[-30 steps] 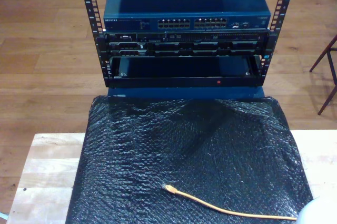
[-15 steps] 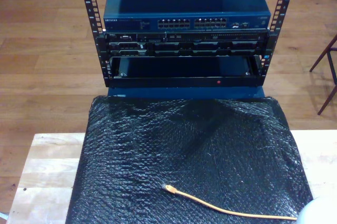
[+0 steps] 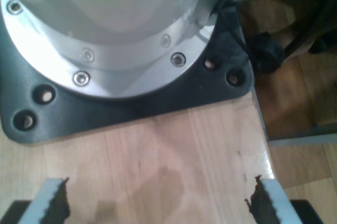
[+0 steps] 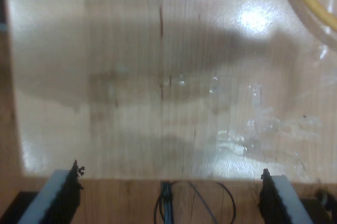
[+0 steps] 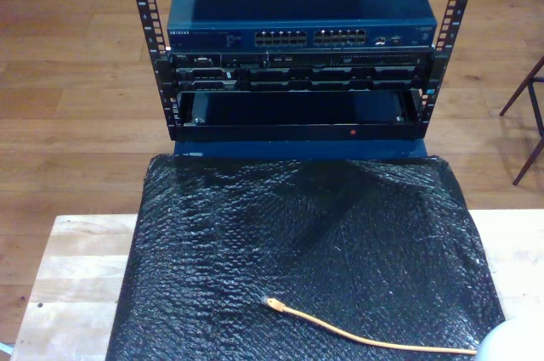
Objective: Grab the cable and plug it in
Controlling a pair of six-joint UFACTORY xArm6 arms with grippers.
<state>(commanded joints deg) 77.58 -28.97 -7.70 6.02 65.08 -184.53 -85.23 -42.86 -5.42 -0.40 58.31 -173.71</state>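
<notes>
Only my right gripper moved since a second ago, up a little: cable (image 5: 365, 340) untouched on black wrap (image 5: 297, 234) before rack (image 5: 297, 64); both jaws spread open, empty

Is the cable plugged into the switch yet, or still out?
Out. The cable lies loose on the black bubble wrap, its plug end well short of the switch.

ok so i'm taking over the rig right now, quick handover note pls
My first gripper: jaws open, empty, over bare wood table by an arm's base plate.
My second gripper: jaws open, empty, over the table edge.
The cable lies loose on the black bubble wrap, plug end pointing left.
Done: nothing. Left: grab the cable, plug it in.
</notes>
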